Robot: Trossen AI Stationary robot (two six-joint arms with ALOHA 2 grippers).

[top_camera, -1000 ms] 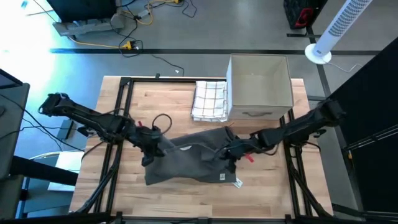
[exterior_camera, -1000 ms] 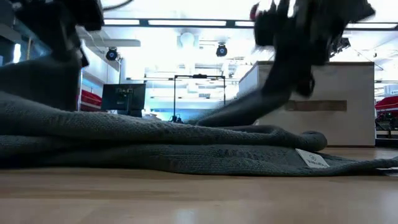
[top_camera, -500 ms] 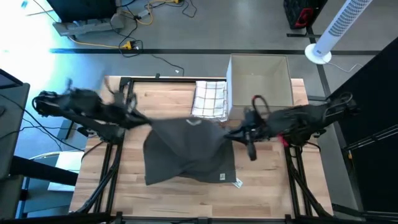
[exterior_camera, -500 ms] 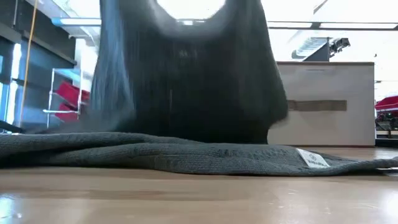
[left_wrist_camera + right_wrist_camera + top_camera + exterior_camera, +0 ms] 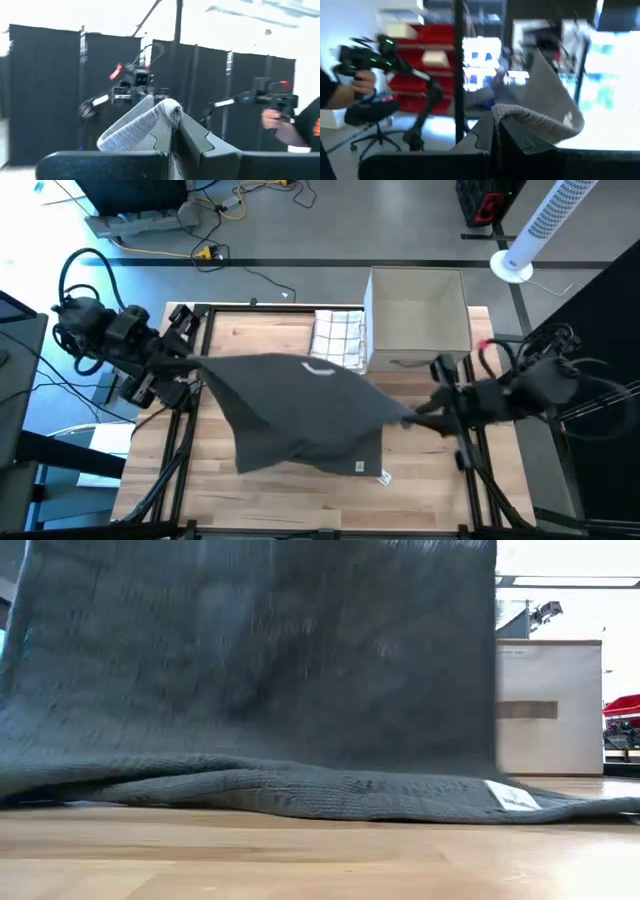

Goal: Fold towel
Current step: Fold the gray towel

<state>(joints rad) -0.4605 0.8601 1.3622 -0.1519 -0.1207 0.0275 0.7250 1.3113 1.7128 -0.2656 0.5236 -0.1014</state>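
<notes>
A dark grey towel [image 5: 300, 410] is stretched over the table between my two grippers. Its upper edge is raised, and in the low view the towel [image 5: 260, 670] hangs like a curtain. Its near edge [image 5: 300, 463], with a white label [image 5: 383, 475], lies on the wood. My left gripper [image 5: 192, 363] is shut on the towel's upper left corner, above the table's left side. At the table's right side, my right gripper [image 5: 418, 416] is shut on the upper right corner. My left gripper pinches the towel's upper left corner [image 5: 167, 107] between its two fingers; a small bunch of cloth sticks out past the fingertips. The fingers lie about level, pointing toward the table's right. From there the cloth runs taut to the other gripper. My right gripper pinches the towel's upper right corner [image 5: 517, 116] between its two fingers, with a fold of cloth showing past the tips. The fingers lie about level and point toward the table's left. The corner is lifted clear, and the cloth slopes down to the table.
A folded white checked cloth [image 5: 337, 340] lies at the table's far middle. Right of it stands an open cardboard box [image 5: 418, 320]. Bare wood shows along the table's near edge [image 5: 300, 500]. A person holding a device shows in the room behind [image 5: 280, 115].
Both grippers, shut on the towel, have risen and drawn apart, the left toward the table's left edge and the right toward the right edge. The towel's upper part has lifted off the table and spread out taut. Its near edge has stayed on the wood.
</notes>
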